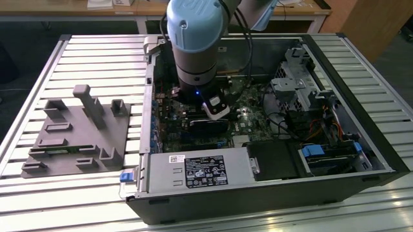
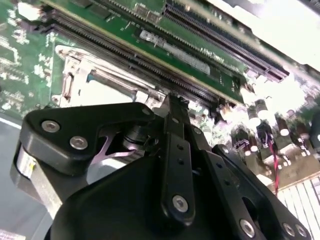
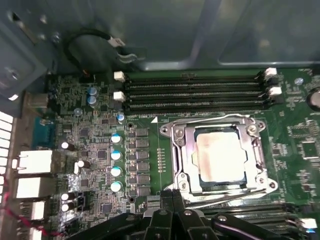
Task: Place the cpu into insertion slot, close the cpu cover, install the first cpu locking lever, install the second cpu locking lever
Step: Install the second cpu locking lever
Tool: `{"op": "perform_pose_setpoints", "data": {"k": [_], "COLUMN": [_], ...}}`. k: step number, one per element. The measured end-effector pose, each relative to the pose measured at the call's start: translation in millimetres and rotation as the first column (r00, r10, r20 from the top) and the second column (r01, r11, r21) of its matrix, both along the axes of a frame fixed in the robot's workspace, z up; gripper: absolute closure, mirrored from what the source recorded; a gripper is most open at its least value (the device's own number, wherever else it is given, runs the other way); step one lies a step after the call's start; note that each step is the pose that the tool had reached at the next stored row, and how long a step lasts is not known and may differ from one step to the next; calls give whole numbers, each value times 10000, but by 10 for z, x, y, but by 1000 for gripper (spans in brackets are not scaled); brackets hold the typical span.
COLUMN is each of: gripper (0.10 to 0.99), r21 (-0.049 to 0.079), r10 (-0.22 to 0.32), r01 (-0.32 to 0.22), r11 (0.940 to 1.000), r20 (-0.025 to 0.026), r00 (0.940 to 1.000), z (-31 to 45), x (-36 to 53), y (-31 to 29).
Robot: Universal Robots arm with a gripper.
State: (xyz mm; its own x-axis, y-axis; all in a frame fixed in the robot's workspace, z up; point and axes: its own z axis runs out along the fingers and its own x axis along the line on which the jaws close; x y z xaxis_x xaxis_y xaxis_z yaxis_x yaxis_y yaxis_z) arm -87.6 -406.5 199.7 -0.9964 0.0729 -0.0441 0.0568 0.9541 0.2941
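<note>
From my seat, the arm (image 1: 193, 43) reaches down into the open computer case (image 1: 271, 193), which lies on a slatted table (image 1: 77, 203). The gripper (image 3: 172, 202) sits low over the green motherboard (image 3: 95, 145), its black fingers (image 2: 175, 150) drawn together to a narrow point with nothing held between them, right at the near edge of the insertion slot (image 3: 218, 155). I see the cpu (image 3: 218, 154) seated in that slot, its pale top showing through the window of the cpu cover (image 3: 181, 150), which lies flat over it. Long black memory slots (image 3: 192, 92) run along the far side of the socket. At the exterior view's left, a grey fixture tray (image 1: 77, 133) rests on the table, well apart from the case.
</note>
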Motion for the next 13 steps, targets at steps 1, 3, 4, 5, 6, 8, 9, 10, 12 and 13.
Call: {"op": "perform_pose_setpoints", "data": {"k": [1, 3, 4, 5, 6, 8, 9, 10, 12, 13], "gripper": [980, 980, 980, 980, 980, 980, 980, 980, 980, 980], "r21": [0, -1, 0, 2, 1, -1, -1, -1, -1, -2], "r10": [0, 0, 0, 1, 0, 0, 0, 0, 0, 0], "r01": [0, 0, 0, -1, 0, 0, 0, 0, 0, 0], "r11": [10000, 10000, 10000, 10000, 10000, 10000, 10000, 10000, 10000, 10000], "r20": [0, -1, -1, 0, 0, 0, -1, -1, -1, -2], "r00": [10000, 10000, 10000, 10000, 10000, 10000, 10000, 10000, 10000, 10000], "z": [26, 60, 66, 67, 68, 69, 69, 69, 69, 69], "x": [0, 0, 1, 2, 3, 5, 6, 8, 11, 12], "y": [0, 0, -2, -5, -11, -29, -41, -53, -77, -88]}}
